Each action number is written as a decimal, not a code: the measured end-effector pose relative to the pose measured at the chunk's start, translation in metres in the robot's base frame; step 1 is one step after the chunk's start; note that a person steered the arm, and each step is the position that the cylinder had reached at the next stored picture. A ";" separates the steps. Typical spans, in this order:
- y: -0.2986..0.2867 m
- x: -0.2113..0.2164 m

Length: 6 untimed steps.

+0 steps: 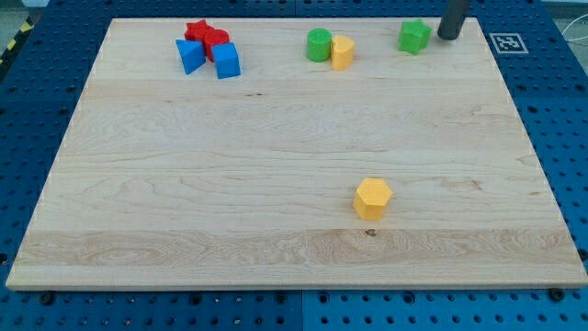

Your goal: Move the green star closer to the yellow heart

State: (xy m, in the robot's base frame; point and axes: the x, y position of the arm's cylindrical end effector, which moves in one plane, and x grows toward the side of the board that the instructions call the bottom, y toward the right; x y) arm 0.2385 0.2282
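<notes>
The green star [414, 37] lies near the view's top right of the wooden board [276, 165]. The yellow heart [343, 52] lies to its left, touching a green cylinder [319, 44]. My tip [448, 36] is at the view's top right, just to the right of the green star with a small gap between them.
A yellow hexagon [373, 198] lies lower in the middle right. At the view's top left sit a red star [197, 32], a red cylinder [216, 42] and two blue blocks [190, 56] [227, 62] in a cluster. A marker tag [508, 42] sits off the board's top right corner.
</notes>
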 end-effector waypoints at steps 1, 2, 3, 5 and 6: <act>-0.021 0.012; -0.043 0.020; -0.063 0.016; -0.106 0.016; -0.116 0.010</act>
